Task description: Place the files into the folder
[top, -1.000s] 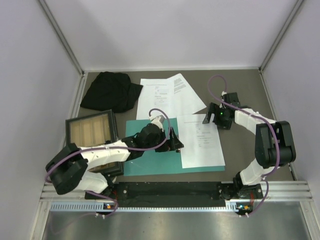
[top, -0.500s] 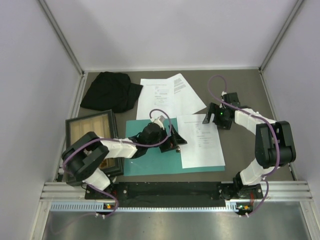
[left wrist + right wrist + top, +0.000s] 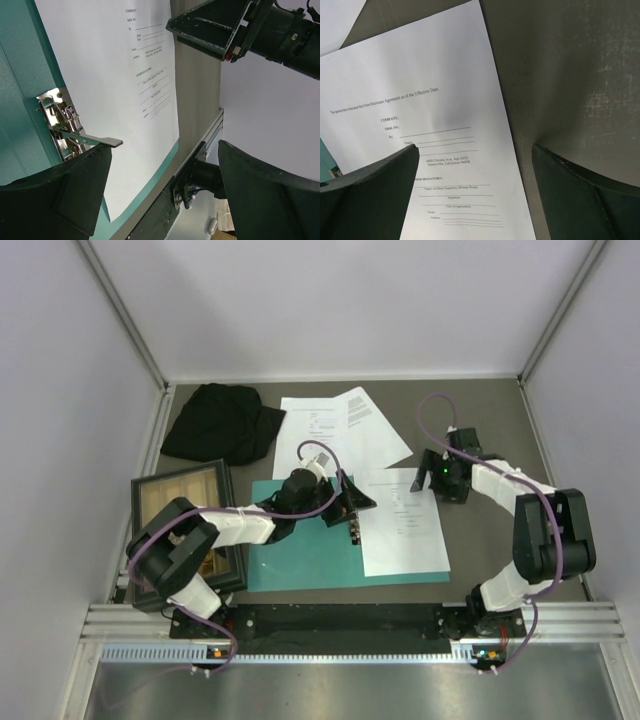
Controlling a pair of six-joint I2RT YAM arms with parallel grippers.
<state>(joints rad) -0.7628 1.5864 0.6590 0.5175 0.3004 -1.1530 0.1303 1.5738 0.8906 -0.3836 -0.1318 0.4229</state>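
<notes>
The teal folder (image 3: 300,555) lies open near the front of the table. One white file (image 3: 402,525) rests on its right half, and two more files (image 3: 340,430) overlap behind it on the table. My left gripper (image 3: 350,502) hangs open over the folder's middle. In the left wrist view its fingers straddle nothing, and the metal clip (image 3: 65,125) with a raised lever stands beside the sheet (image 3: 115,75). My right gripper (image 3: 430,485) is open above that sheet's far right edge. The right wrist view shows the printed page (image 3: 435,100) below the open gripper (image 3: 475,190).
A black cloth (image 3: 220,420) is bunched at the back left. A dark-framed wooden tray (image 3: 180,500) sits left of the folder, partly under my left arm. Grey walls close in the table on three sides.
My left gripper has swung toward the back, from the folder's middle up toward its far edge, and its arm has reached farther out. The right gripper has barely shifted.
</notes>
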